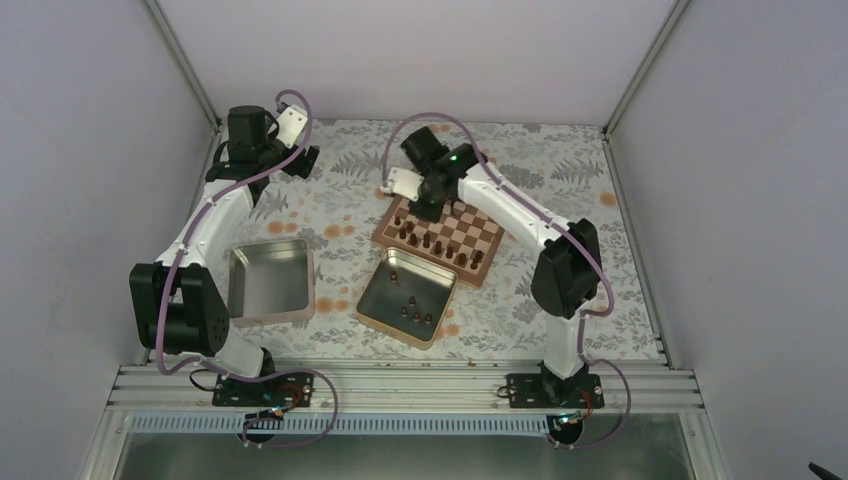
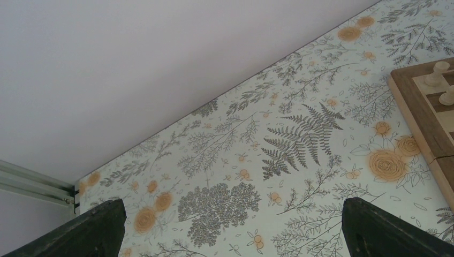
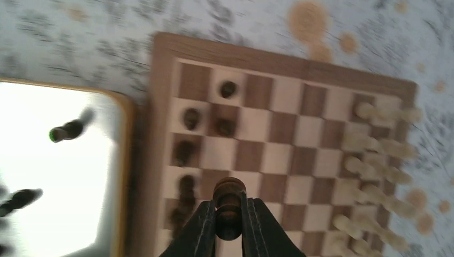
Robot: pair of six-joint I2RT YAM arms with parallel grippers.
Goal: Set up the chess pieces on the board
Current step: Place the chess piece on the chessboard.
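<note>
Our right tool (image 3: pixel 228 217) is pinching a dark brown chess piece (image 3: pixel 229 199). The two dark, tapered fingers (image 3: pixel 201 230) are pressed against its sides, and its rounded, collared head of turned wood pokes out just past the tips. The piece hangs over the chessboard (image 3: pixel 230 51), above the squares near the bottom of the wrist view. Its base is clear of the wood.

The board is square, with smooth light tan and dark brown checks inside a plain brown border. Several dark chessmen (image 3: pixel 191 118) stand in the two files nearest the tin side. The pale chessmen (image 3: pixel 375 144) are lined up along the opposite edge, blurred into soft knobbed shapes.

Just beside the board's dark side lies a square metal tin (image 1: pixel 372 300) with rounded corners, a brass-coloured rim and a bright reflective floor. A few loose dark pieces (image 1: pixel 415 312) are scattered in it. A second tin (image 1: pixel 240 285) of the same shape sits well apart to the left, close to the left arm.

Our left tool (image 2: pixel 230 230) hovers near the back left corner with its matte black fingers (image 2: pixel 91 230) spread wide and nothing between them. Below it lies the tabletop (image 2: pixel 300 139), covered in a print of grey ferns and orange blossoms.
</note>
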